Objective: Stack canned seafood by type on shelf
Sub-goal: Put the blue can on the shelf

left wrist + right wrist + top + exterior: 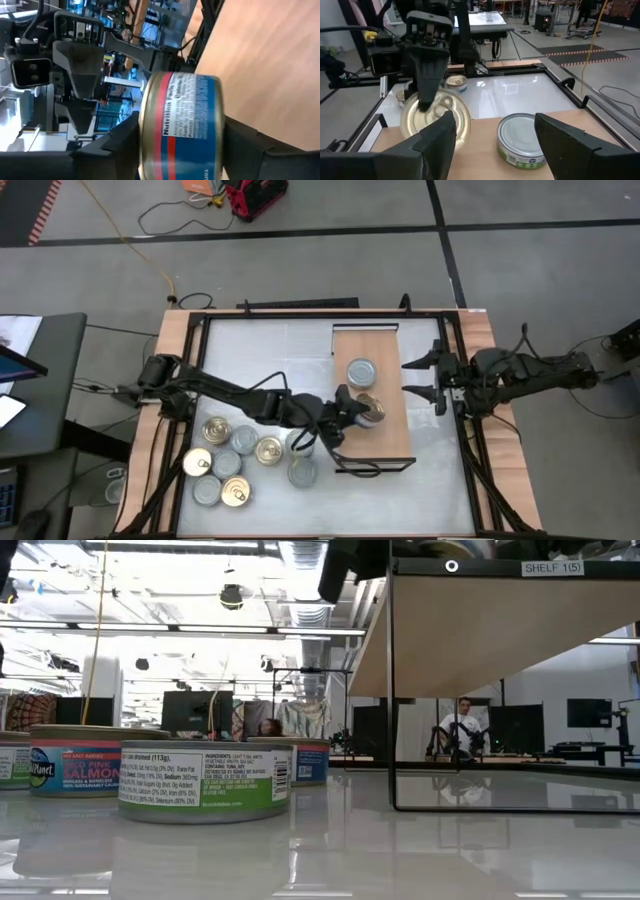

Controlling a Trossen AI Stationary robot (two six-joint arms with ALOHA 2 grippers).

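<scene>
The left gripper reaches across the glossy white tabletop to the shelf, a long light-wood board with a thin dark metal frame. Between its dark fingers it has a gold-lidded tin, tipped on edge — the blue-and-red label with its nutrition panel faces the wrist camera and the pale wood grain runs right behind it. From the right wrist view the pull-tab lid stands nearly upright, facing outward, a finger pressed against it. The fingers bracket the tin on both sides, though I cannot tell how firmly they are holding it.

Just beside it on the board a silver-lidded tin lies flat, with a plain smooth lid and a green-and-white band round its wall.

The right gripper hangs at the far edge of the shelf, its two fingers spread wide apart with nothing between them.

The rest of the canned seafood sits in a loose cluster on the tabletop near the left arm — short round tins, some gold with ring pulls, some plain silver. At table height the nearest shows a green-and-white label, with a pink salmon label behind it.
</scene>
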